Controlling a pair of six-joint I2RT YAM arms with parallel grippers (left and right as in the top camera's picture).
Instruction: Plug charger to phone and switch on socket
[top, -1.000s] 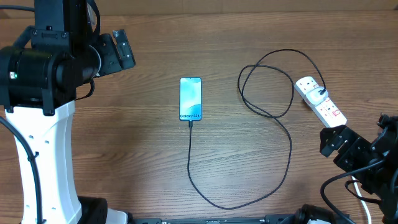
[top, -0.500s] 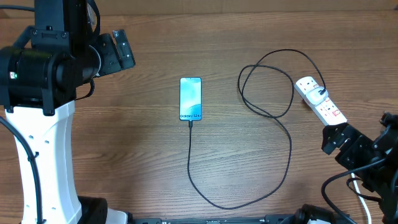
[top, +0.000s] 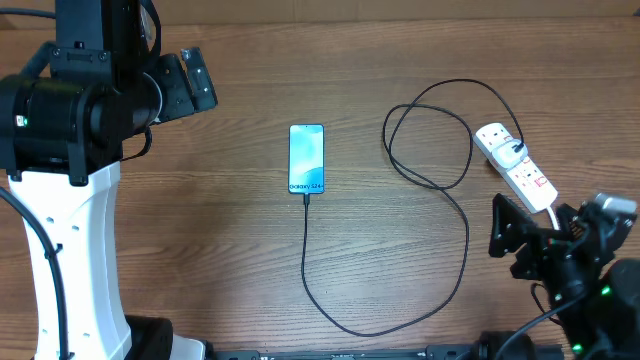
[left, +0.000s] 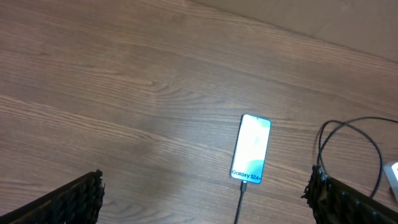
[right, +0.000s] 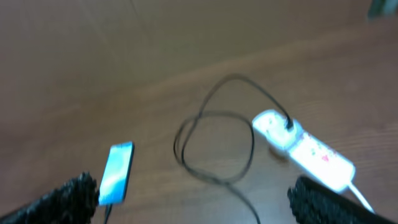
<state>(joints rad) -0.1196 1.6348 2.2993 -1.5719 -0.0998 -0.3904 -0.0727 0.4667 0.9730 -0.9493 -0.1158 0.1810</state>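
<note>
The phone (top: 307, 158) lies flat at the table's middle, screen lit (left: 252, 148) (right: 117, 165). The charger (top: 467, 232), a thin black cable, touches the phone's lower edge with its tip (left: 244, 185). It curves round the front, coils in a loop (right: 216, 144) and ends in a white plug in the socket (top: 515, 160). This white socket (right: 306, 150) lies at the far right. My left gripper (top: 198, 80) (left: 205, 208) hangs open at the back left, far from the phone. My right gripper (top: 506, 242) (right: 199, 211) is open, in front of the socket, holding nothing.
The socket's thick white cord (top: 556, 214) runs toward the right arm's base. The left arm's white column (top: 70, 260) fills the left edge. The wooden table (top: 200, 250) is bare left of the phone. The right wrist view is blurred.
My right arm has swung left and turned, bringing its gripper to a spot nearer the cable, in front of the socket. Left arm, phone, cable and socket are unmoved.
</note>
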